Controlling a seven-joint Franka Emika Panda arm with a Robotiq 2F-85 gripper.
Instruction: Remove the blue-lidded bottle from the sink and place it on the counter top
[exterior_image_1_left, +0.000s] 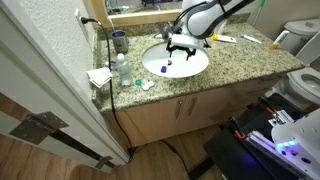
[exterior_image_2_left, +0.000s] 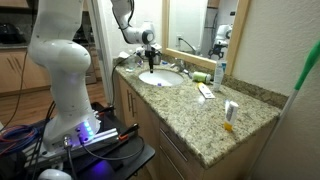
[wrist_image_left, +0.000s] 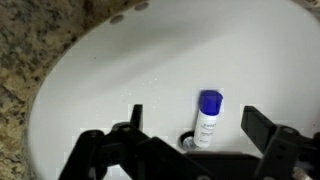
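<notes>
The blue-lidded bottle (wrist_image_left: 207, 118) lies in the white sink (wrist_image_left: 120, 70) with its base at the drain and its dark blue cap pointing away from it. It also shows in an exterior view (exterior_image_1_left: 167, 67) as a small blue spot in the basin. My gripper (wrist_image_left: 197, 130) hangs open above the basin, its two black fingers wide apart on either side of the bottle and not touching it. The gripper also shows over the sink in both exterior views (exterior_image_1_left: 181, 45) (exterior_image_2_left: 151, 52). The speckled granite counter top (exterior_image_1_left: 240, 60) (exterior_image_2_left: 190, 110) surrounds the basin.
A clear plastic bottle (exterior_image_1_left: 123, 70), a dark cup (exterior_image_1_left: 119, 41) and a white cloth (exterior_image_1_left: 100, 76) stand beside the basin. A green tube (exterior_image_2_left: 201, 78), another bottle (exterior_image_2_left: 219, 72) and small items (exterior_image_2_left: 230, 113) lie on the counter. A toilet (exterior_image_1_left: 300, 40) stands past the counter's end.
</notes>
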